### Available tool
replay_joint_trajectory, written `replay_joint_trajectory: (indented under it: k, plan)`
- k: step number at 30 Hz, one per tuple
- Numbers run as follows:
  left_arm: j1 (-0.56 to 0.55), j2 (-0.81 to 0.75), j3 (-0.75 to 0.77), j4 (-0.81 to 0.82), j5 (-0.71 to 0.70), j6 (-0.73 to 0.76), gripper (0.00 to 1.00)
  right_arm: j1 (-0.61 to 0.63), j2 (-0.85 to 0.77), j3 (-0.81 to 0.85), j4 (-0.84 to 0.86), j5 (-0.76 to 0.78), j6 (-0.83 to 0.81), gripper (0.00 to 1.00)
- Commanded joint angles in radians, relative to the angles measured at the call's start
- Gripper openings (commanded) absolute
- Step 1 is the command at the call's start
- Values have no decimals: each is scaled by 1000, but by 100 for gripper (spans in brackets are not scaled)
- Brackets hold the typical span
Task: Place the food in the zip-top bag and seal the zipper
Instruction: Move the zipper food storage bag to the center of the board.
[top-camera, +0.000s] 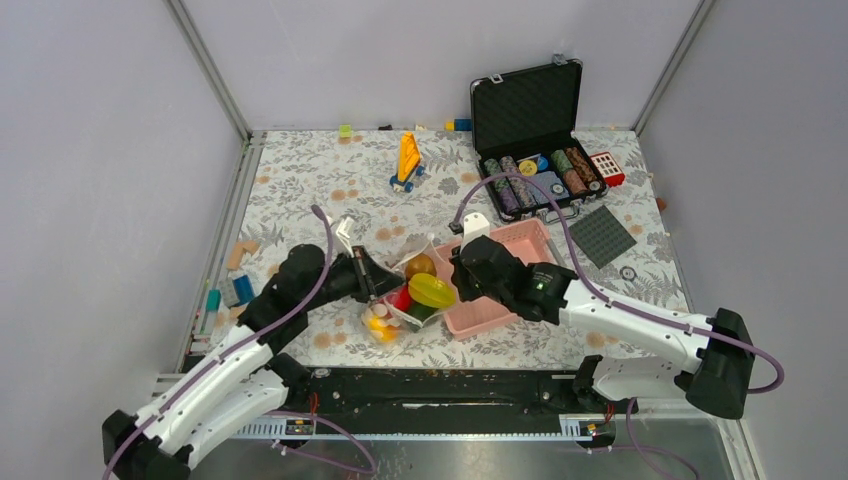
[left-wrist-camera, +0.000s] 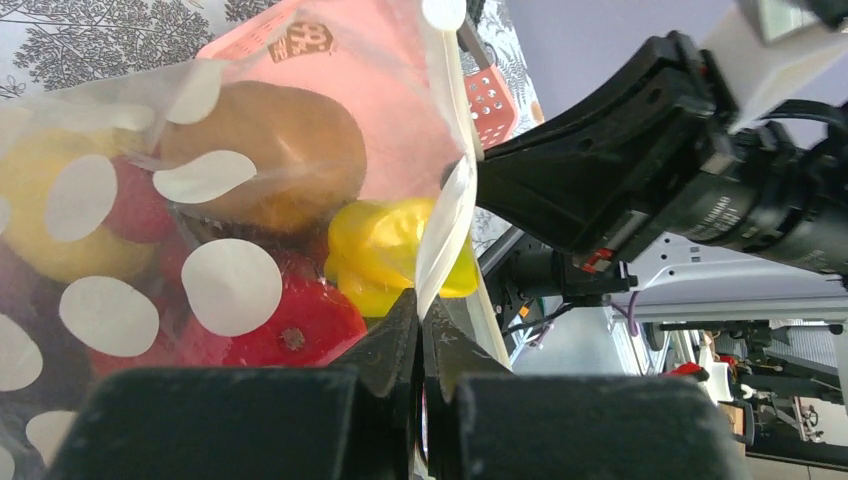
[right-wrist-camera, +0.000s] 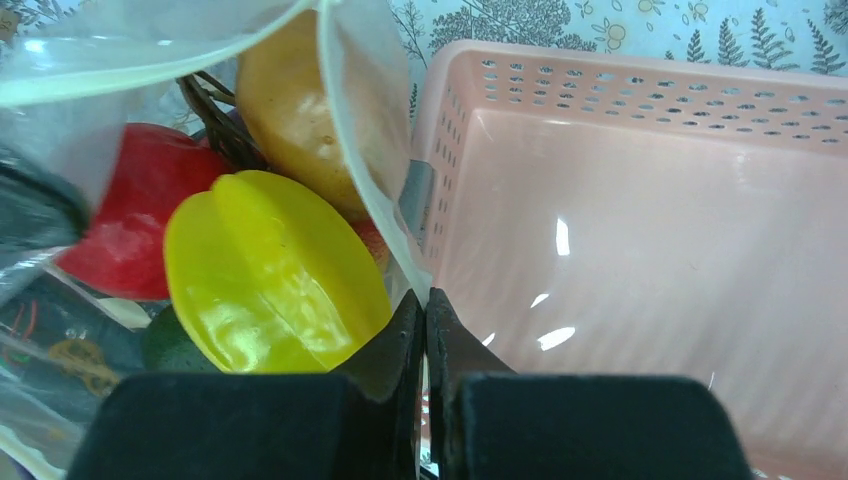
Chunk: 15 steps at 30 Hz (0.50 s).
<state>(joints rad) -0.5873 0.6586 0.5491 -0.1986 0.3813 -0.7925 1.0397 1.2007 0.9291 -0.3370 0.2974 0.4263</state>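
Note:
The clear dotted zip-top bag (top-camera: 398, 300) lies in the middle of the table between my two grippers, its mouth wide open. Inside it are a yellow star fruit (top-camera: 431, 290), a brown potato (top-camera: 420, 265), a red fruit (top-camera: 402, 298), a green piece and a large round yellow fruit. My left gripper (top-camera: 372, 290) is shut on the bag's zipper strip (left-wrist-camera: 445, 215) at the left side of the mouth. My right gripper (top-camera: 458, 283) is shut on the zipper edge (right-wrist-camera: 360, 170) at the right side, beside the star fruit (right-wrist-camera: 270, 275). The food also shows in the left wrist view (left-wrist-camera: 385, 255).
The pink slotted basket (top-camera: 520, 240) stands just right of the bag, under my right arm. An open black case (top-camera: 535, 150) of poker chips is at the back right, a grey plate (top-camera: 602, 236) beside it. An orange toy (top-camera: 408, 160) is at the back, blocks (top-camera: 232, 275) at the left.

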Motion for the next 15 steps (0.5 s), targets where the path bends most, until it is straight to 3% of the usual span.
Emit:
replay_joint_trajectory:
  k: [1, 6, 15]
  plan:
    - [-58, 59, 50, 166, -91, -19, 0, -9, -20, 84, 34, -40, -42, 0]
    - [-71, 48, 47, 186, -127, -31, 0, -10, 29, 154, 84, -132, -41, 0]
    - [-71, -59, 26, 110, -220, -62, 0, -9, 190, 318, 222, -429, 0, 0]
